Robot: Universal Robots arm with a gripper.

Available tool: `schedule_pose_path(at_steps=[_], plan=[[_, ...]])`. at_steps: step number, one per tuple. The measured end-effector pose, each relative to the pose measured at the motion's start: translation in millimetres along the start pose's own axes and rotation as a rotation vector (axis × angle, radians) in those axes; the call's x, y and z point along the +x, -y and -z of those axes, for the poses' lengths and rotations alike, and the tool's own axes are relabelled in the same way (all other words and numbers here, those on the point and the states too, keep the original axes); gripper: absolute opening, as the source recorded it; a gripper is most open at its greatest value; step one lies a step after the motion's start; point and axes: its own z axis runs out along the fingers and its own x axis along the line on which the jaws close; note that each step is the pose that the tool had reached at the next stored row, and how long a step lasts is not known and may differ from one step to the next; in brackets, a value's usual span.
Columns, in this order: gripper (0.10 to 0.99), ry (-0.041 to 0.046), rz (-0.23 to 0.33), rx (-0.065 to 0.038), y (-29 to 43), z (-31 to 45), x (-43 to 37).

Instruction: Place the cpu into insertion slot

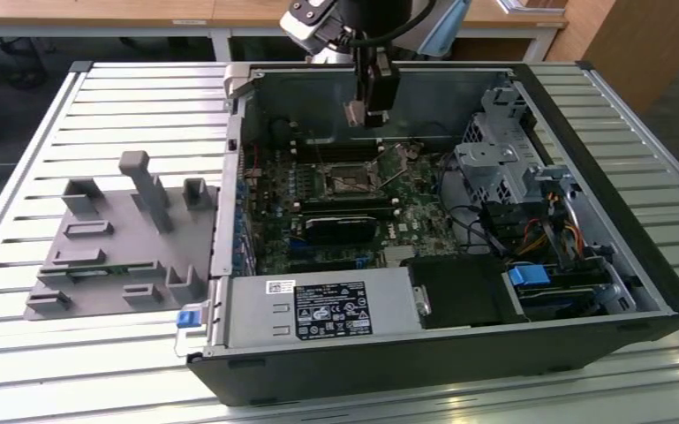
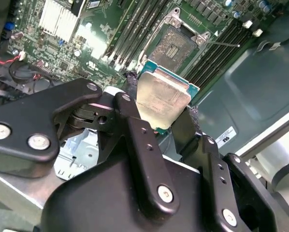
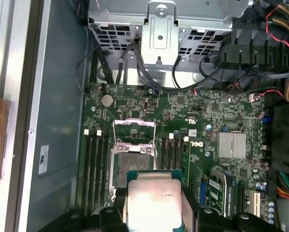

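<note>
One chip, the cpu point(image 2: 163, 99), sits clenched edge to edge in my end effector point(image 2: 159, 115), its silvery face showing in both wrist views. I hang over the open computer case point(image 1: 622, 265), above the green motherboard point(image 1: 416, 208). The insertion slot point(image 3: 133, 162) lies below, its dark centre bare, with the cpu well apart from it. I judge this the carry-and-align step. It calls for squaring the cpu's edges to the slot's thin metal frame and holding it level.

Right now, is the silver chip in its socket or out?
Out. The end effector grips the cpu, apart from the insertion slot, whose dark centre lies uncovered.
</note>
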Motion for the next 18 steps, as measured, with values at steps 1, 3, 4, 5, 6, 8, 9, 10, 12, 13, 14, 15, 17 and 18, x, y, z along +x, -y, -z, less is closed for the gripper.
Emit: schedule_pose_path(at_steps=[1,3,4,5,6,8,9,10,12,13,14,15,17,18], plan=[[0.533,0.0,0.0,0.0,0.2,-1.8,0.1],[0.533,0.0,0.0,0.001,0.5,-5.4,0.5],[0.533,0.0008,-0.003,0.001,0.6,-7.1,1.2],[0.533,0.0019,-0.01,0.001,0.8,-9.0,1.6],[0.533,0.0031,-0.018,0.001,0.9,-10.8,1.9],[0.533,0.005,-0.03,0.0,1.2,-14.5,2.4],[0.533,0.0055,-0.031,0.0,1.2,-16.3,2.5],[0.533,0.0055,-0.032,0.0,1.4,-18.1,2.6],[0.533,0.0056,-0.032,0.0,1.7,-21.7,2.7],[0.533,0.0056,-0.032,0.0,1.9,-23.5,2.7],[0.533,0.0056,-0.032,0.0,2.0,-25.3,2.8],[0.533,0.0057,-0.032,0.0,2.2,-27.1,2.8],[0.533,0.0056,-0.032,0.0,2.5,-30.7,2.8],[0.533,0.0056,-0.032,0.0,2.6,-32.0,2.8]])
